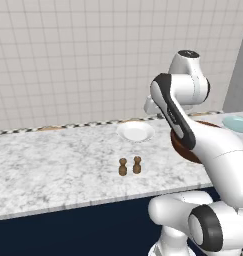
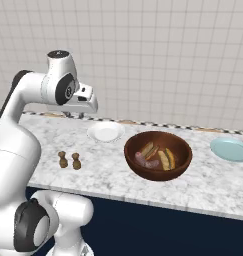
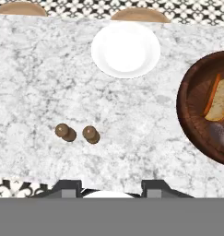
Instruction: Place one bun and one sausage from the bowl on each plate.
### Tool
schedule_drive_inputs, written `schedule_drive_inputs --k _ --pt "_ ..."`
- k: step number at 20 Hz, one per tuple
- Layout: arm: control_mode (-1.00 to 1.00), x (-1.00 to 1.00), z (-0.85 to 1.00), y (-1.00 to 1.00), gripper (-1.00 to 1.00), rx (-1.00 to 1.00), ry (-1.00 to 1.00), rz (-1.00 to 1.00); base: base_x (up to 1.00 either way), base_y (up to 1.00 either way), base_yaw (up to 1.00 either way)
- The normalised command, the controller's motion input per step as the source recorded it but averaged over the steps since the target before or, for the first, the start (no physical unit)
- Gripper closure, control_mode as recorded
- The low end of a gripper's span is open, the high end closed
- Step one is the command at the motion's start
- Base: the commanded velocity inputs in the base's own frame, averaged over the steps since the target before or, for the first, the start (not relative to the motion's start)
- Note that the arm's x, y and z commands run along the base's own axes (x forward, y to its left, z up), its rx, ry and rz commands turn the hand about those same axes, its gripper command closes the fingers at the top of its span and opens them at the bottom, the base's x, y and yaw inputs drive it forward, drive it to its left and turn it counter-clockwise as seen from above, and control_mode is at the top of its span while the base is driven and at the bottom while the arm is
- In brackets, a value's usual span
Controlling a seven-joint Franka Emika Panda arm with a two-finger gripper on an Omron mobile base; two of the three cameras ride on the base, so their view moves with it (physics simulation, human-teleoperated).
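Observation:
The dark wooden bowl [image 2: 143, 172] stands on the marble counter and holds buns [image 2: 149, 149] and sausages [image 2: 144, 160]. In the hand view its left half [image 3: 185, 110] shows at the right edge, with a bun [image 3: 220, 102] and a sausage [image 3: 219, 134] inside. The white plate [image 2: 106, 132] [image 3: 126, 50] lies bare to the bowl's left, near the wall. The teal plate [image 2: 229, 149] [image 1: 238, 123] lies bare to the bowl's right. My gripper [image 2: 75, 114] [image 3: 112, 189] hangs high over the counter, left of the white plate, open with nothing between its fingers.
Two small brown shakers [image 3: 66, 132] [image 3: 91, 134] stand side by side near the counter's front edge [image 2: 143, 202], left of the bowl. Flat tan discs [image 3: 140, 14] lie along the patterned strip at the tiled back wall.

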Motion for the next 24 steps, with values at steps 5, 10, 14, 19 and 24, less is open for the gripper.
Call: schedule_drive_inputs --k 5,10,14,19,24 --pt "-1.00 0.11 -0.15 -0.52 -1.00 0.00 0.04 -0.03 0.00 0.00 0.00" --pt "-1.00 0.42 -0.15 -1.00 -1.00 0.00 0.23 -0.08 0.00 0.00 0.00" --pt "-1.00 0.14 -0.18 -1.00 -1.00 0.00 0.19 -0.07 0.00 0.00 0.00" --pt "-1.00 0.03 -0.48 -1.00 -1.00 0.00 0.02 -0.02 0.00 0.00 0.00" --pt "-1.00 0.20 -0.48 -0.76 -1.00 -0.04 0.01 0.00 0.00 0.00 0.00"
